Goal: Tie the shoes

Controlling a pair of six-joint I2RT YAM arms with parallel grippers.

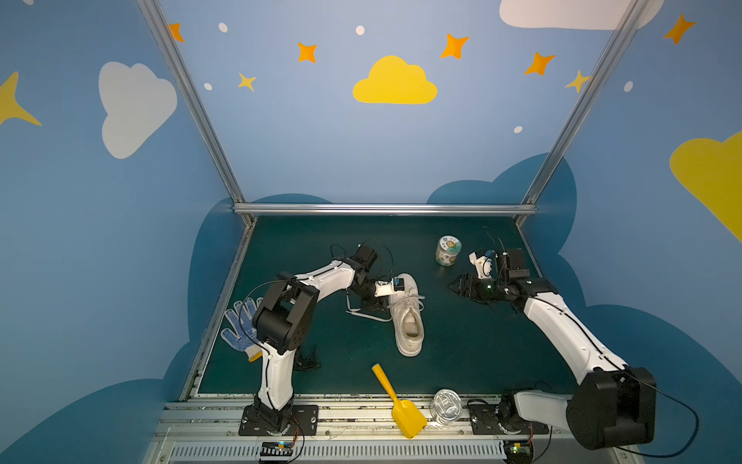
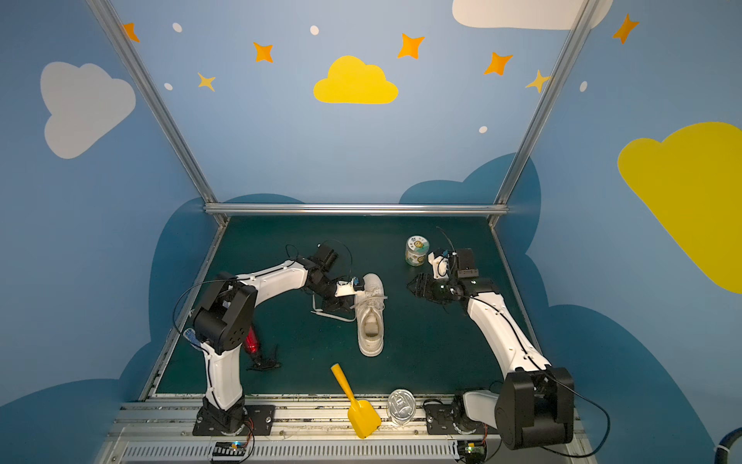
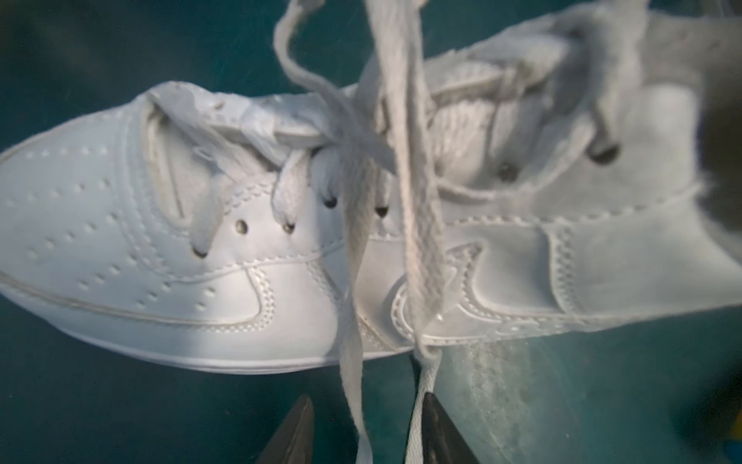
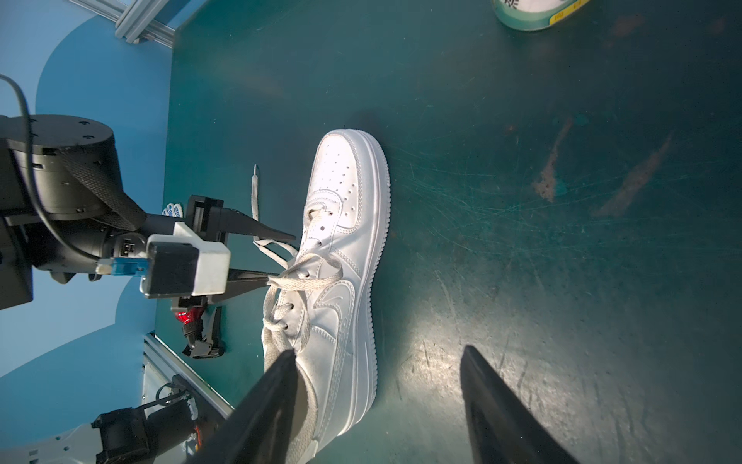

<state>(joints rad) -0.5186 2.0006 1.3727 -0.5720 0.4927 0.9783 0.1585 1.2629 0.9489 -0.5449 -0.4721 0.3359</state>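
Observation:
The shoes are one white low-top sneaker [image 1: 407,317] [image 2: 371,317] standing mid-mat, toe toward the back wall. Its laces [image 1: 367,315] are untied, and a loose loop lies on the mat to its left. My left gripper [image 1: 378,306] [image 2: 341,306] sits low against the sneaker's left side. In the left wrist view its jaws [image 3: 367,397] stand apart with two lace strands [image 3: 353,361] hanging between them, one against a finger [image 3: 435,426]. My right gripper [image 1: 455,287] [image 4: 379,349] hovers right of the sneaker [image 4: 345,249], open and empty.
A labelled jar [image 1: 448,251] stands at the back right near the right wrist. A yellow shovel [image 1: 397,401] and a tin can [image 1: 445,405] lie at the front edge. A blue-dotted glove [image 1: 241,325] and a black tangle [image 1: 307,361] lie by the left arm.

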